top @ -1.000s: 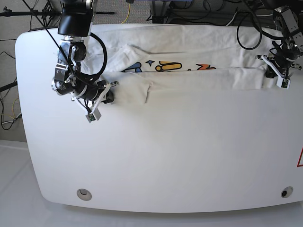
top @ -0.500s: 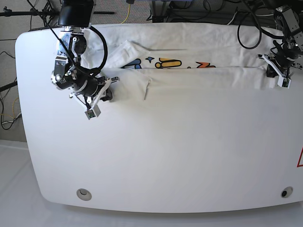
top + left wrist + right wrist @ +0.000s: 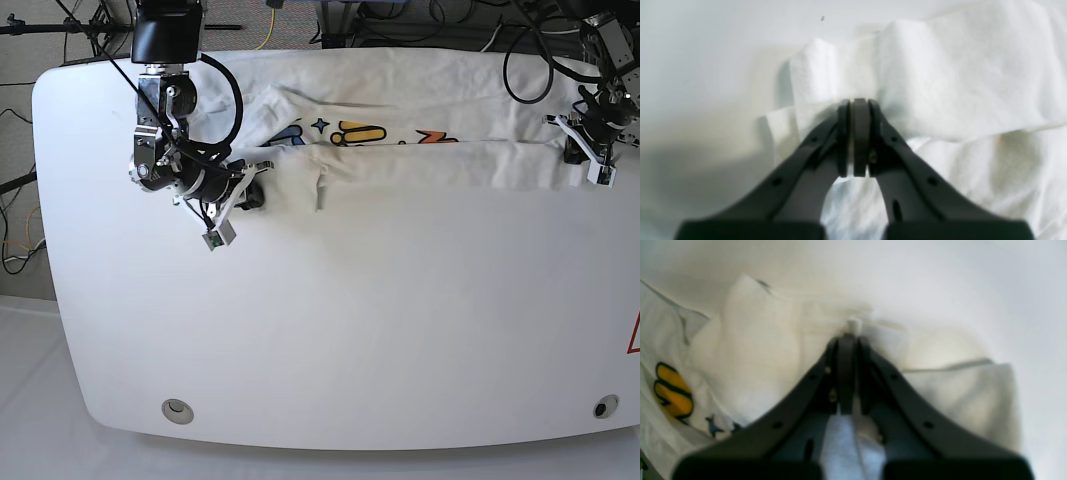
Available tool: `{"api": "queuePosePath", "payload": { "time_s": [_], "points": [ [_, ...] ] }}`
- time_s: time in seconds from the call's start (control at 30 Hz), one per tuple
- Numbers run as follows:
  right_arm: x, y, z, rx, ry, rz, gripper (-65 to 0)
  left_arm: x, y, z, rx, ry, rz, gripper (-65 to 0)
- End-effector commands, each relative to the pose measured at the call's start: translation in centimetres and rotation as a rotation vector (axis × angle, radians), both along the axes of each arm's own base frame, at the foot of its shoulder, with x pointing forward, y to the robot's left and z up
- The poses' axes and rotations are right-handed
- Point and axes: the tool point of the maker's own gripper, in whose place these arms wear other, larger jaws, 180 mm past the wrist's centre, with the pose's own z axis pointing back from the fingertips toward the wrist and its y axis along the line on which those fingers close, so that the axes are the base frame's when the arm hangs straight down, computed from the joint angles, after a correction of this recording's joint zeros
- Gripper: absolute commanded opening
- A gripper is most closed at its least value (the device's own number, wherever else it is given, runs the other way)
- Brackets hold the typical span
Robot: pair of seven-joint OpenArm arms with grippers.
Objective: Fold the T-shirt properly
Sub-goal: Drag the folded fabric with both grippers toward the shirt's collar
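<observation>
My left gripper (image 3: 853, 103) and right gripper (image 3: 848, 336) are each clamped on the T-shirt's (image 3: 420, 160) folded front edge; the fabric stretches between them and extends beyond both tips.

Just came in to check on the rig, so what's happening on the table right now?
The two-armed robot is partway through folding a white T-shirt that lies along the far edge of the white table. The left claw and right claw are each shut on an end of the shirt's near edge, holding it stretched between them. Part of the chest print shows above that fold.
</observation>
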Motion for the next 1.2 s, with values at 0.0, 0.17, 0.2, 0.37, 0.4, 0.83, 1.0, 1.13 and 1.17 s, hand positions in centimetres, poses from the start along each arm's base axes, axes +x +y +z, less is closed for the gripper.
{"api": "queuePosePath", "payload": {
  "time_s": [0.0,0.17,0.2,0.37,0.4,0.83,1.0,1.13,1.17],
  "points": [
    [-0.7,-0.4,-1.0,-0.028,0.041,0.001,-64.5,0.3,0.4,0.3,0.013,-0.005,-0.003,-64.6],
    [-0.7,-0.2,-0.6,-0.031,0.027,0.018,-64.4,0.3,0.4,-0.1,0.000,-0.001,0.006,-64.5],
    [-0.7,-0.2,-0.6,-0.032,0.025,0.025,-64.5,0.3,0.4,-0.2,-0.004,0.001,0.008,-64.4],
    [-1.6,0.8,-0.8,-0.042,0.034,0.095,-64.6,-0.3,0.6,-1.4,-0.031,0.022,0.026,-63.1],
    [-1.7,0.9,-0.9,-0.043,0.035,0.101,-64.6,-0.4,0.6,-1.5,-0.035,0.023,0.029,-62.9],
    [-5.9,4.7,2.8,0.111,0.016,0.220,-64.3,0.0,0.8,-0.9,-0.023,0.004,0.026,-62.9],
    [-6.6,5.0,2.8,0.129,0.023,0.214,-63.7,0.5,0.9,0.0,-0.017,-0.024,0.029,-63.0],
    [-5.3,3.2,0.9,0.046,0.033,0.160,-63.3,1.0,1.0,0.4,-0.020,-0.041,0.036,-62.9],
    [-5.1,2.9,0.5,0.028,0.037,0.152,-63.3,1.1,1.0,0.5,-0.021,-0.042,0.037,-62.8]
  ]
}}
